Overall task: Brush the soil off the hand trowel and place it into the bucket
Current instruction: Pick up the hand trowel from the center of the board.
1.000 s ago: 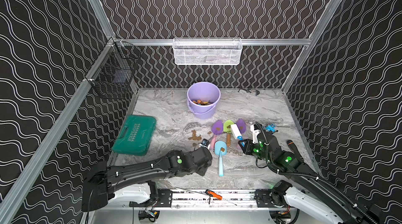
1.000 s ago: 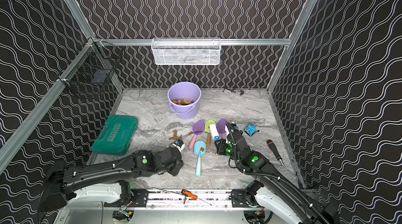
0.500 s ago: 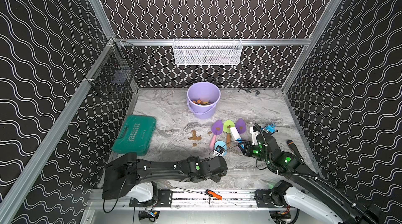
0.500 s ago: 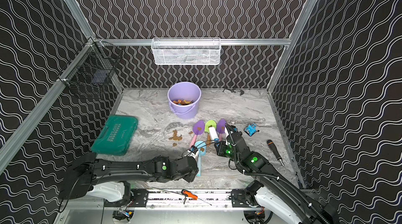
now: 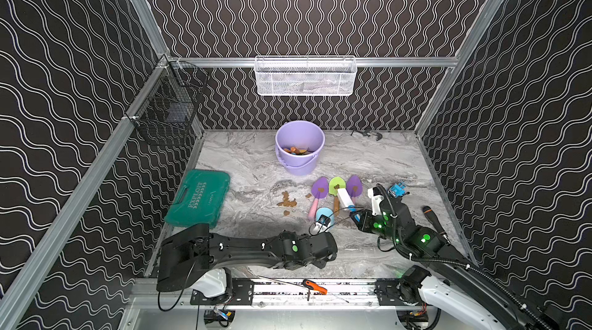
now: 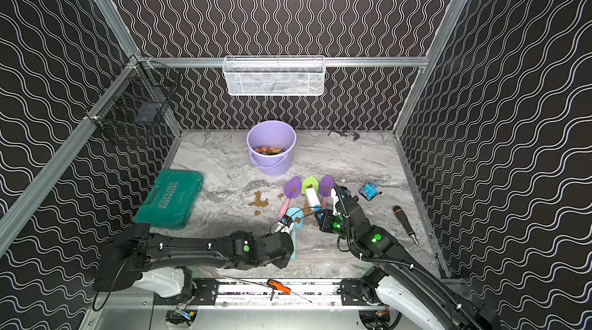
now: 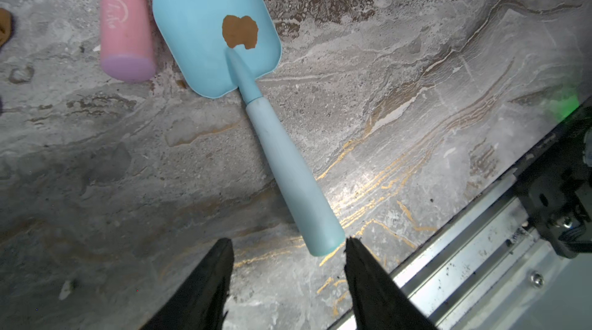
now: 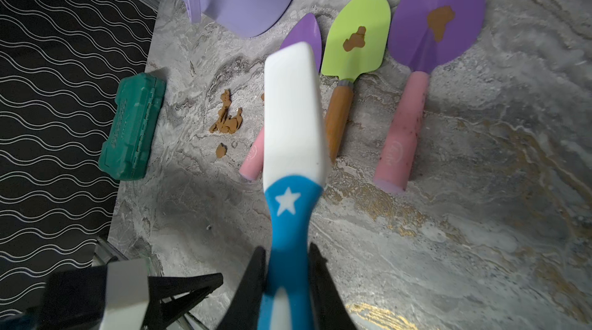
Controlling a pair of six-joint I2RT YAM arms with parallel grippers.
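A light blue hand trowel (image 7: pixel 288 165) lies flat on the marble table with a brown clump of soil (image 7: pixel 240 32) on its blade (image 5: pixel 324 214). My left gripper (image 7: pixel 286 248) is open at the end of the trowel's handle, which sits just inside one fingertip. In both top views the left arm covers most of that handle. My right gripper (image 8: pixel 286 251) is shut on the blue handle of a white-headed brush (image 8: pixel 293 104), held above the table beside the trowels (image 5: pixel 345 197). The lilac bucket (image 5: pixel 299 149) stands at the back middle, with orange-brown pieces inside.
Three more soiled trowels lie side by side: purple (image 5: pixel 319 187), green (image 5: pixel 336 185), purple (image 5: pixel 354 185). Loose soil (image 5: pixel 286 201) lies left of them. A green tool case (image 5: pixel 198 200) sits left, a screwdriver (image 5: pixel 432 219) and a blue object (image 5: pixel 397 189) right.
My left arm has dropped toward the front edge and slid right, from beside the blue trowel's blade to its handle end, and its jaws have widened. The right arm and brush held still.
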